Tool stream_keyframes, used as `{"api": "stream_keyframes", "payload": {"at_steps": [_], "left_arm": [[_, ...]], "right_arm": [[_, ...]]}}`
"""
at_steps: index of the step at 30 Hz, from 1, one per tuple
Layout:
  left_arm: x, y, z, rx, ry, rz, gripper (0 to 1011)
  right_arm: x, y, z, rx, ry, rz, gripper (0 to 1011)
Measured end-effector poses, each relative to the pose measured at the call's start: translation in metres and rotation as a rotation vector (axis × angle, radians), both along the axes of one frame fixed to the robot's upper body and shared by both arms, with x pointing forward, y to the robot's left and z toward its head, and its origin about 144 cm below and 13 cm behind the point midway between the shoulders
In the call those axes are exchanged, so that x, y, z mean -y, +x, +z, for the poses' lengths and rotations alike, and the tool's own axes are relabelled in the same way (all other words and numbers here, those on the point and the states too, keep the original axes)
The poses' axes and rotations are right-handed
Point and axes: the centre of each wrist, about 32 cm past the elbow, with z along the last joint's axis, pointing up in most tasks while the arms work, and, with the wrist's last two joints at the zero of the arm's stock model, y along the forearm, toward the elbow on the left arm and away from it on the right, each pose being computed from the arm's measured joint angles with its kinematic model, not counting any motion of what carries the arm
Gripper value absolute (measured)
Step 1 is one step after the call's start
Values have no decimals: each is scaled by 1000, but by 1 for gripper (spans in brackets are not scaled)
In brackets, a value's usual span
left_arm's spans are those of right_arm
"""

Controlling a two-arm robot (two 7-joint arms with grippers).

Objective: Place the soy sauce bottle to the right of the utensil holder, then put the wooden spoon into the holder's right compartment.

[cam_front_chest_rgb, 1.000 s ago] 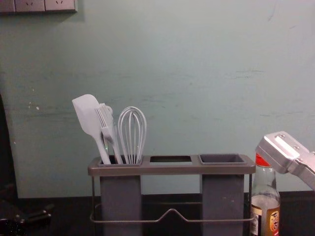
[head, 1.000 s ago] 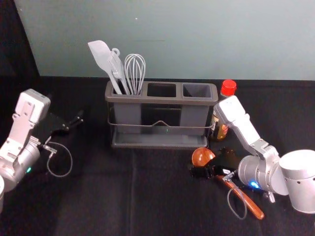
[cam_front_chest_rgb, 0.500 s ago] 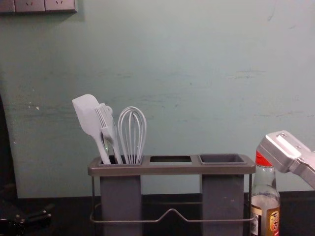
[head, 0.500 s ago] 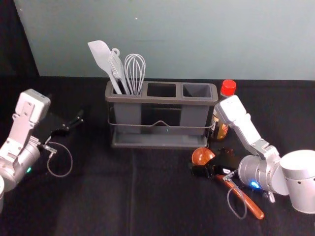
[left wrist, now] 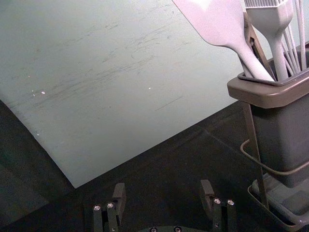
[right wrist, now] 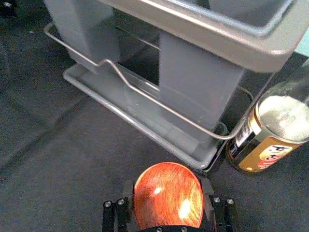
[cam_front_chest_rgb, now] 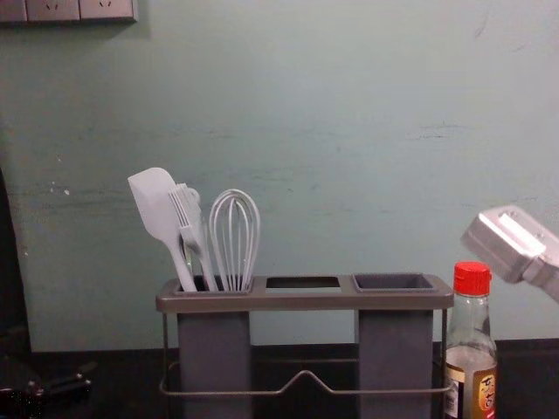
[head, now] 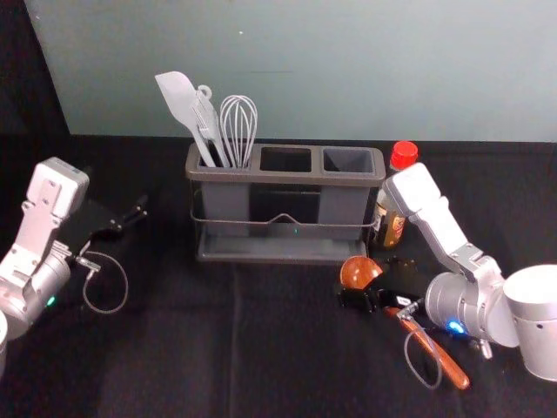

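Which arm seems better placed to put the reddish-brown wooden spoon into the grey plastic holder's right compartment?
Right, probably: the right gripper holds the spoon near the holder; the left gripper is open, empty, farther left.

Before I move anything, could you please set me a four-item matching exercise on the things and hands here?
1. Soy sauce bottle
2. Wooden spoon
3. Whisk
4. Left hand

A. Open, with nothing between its fingers
B. Standing just right of the utensil holder
C. Upright in the left compartment
D. Between the fingers of the right hand

Right pairs: 1-B, 2-D, 3-C, 4-A
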Motion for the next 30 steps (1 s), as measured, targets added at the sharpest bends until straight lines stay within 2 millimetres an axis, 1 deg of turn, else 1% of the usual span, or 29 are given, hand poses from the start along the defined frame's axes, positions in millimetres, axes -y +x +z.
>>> {"api": "stream_keyframes", "payload": {"at_steps": [11,17,23,24,27,30], "left_arm": [[0,0,0,0,0,0,1005],[0,0,0,0,0,0,1005],[0,0,0,0,0,0,1005],[0,0,0,0,0,0,1005],[0,0,0,0,0,0,1005],[0,0,0,0,0,0,1005]], "right_arm": [[0,-22,28,41,6,82,838],[5,-33,35,114,69,114,838],[15,-46,33,292,166,132,838],[16,-48,32,323,179,131,838],[20,-56,24,492,261,133,837],[22,-59,18,571,309,137,838]]}}
